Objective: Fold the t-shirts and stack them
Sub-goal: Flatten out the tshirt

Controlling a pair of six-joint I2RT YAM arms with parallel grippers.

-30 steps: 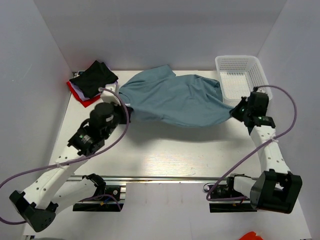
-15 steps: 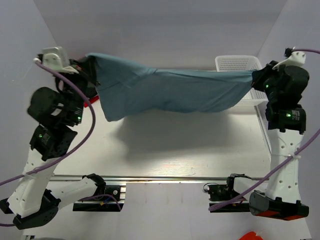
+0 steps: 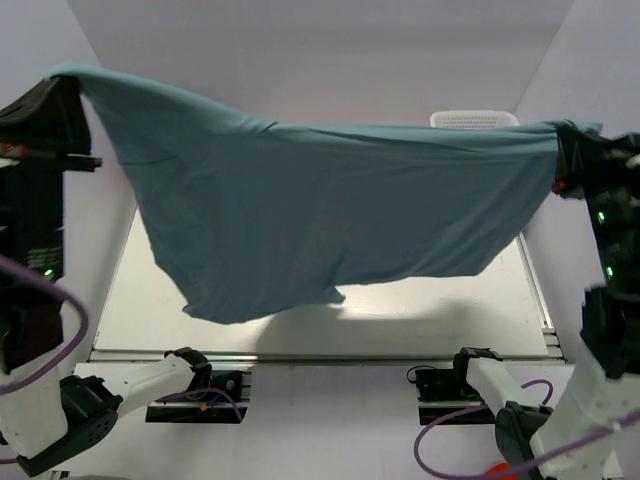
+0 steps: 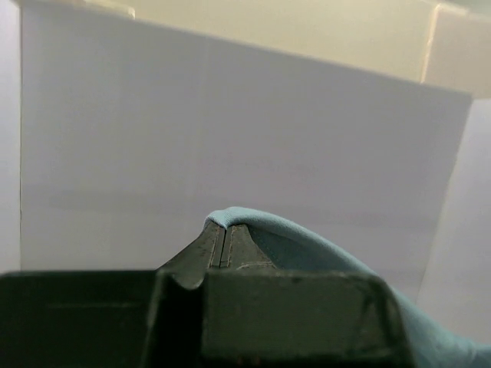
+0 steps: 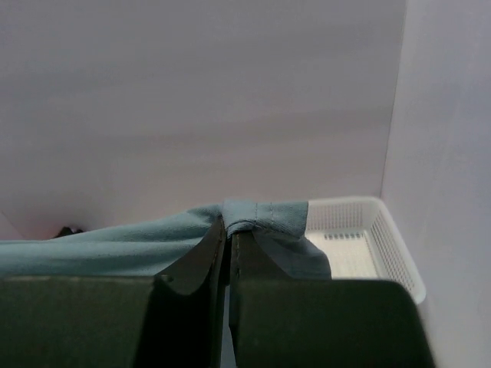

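- At the bottom of the top view, the left arm's base (image 3: 185, 372) and the right arm's base (image 3: 470, 372) sit on the near edge of the white table (image 3: 450, 312).
- The dusty blue-teal t-shirt (image 3: 320, 215) hangs in the air above the table, spread wide across the middle of the frame from the upper left to the right edge. Its top edge sags slightly between the two held ends. Its lower hem dips lowest at lower left and hangs loose, hiding most of the table's far half.
- The left gripper (image 4: 224, 244) is at the upper left of the top view. In its wrist view the fingers are pressed together on a fold of the shirt's edge, and the cloth drapes away to the lower right.
- The right gripper (image 5: 229, 239) is at the right edge of the top view. Its fingers are clamped on a bunched bit of the shirt, which trails off to the left of its wrist view.
- The white mesh basket (image 5: 387, 234) sits beyond the right gripper against the right wall. In the top view only its rim shows above the shirt.
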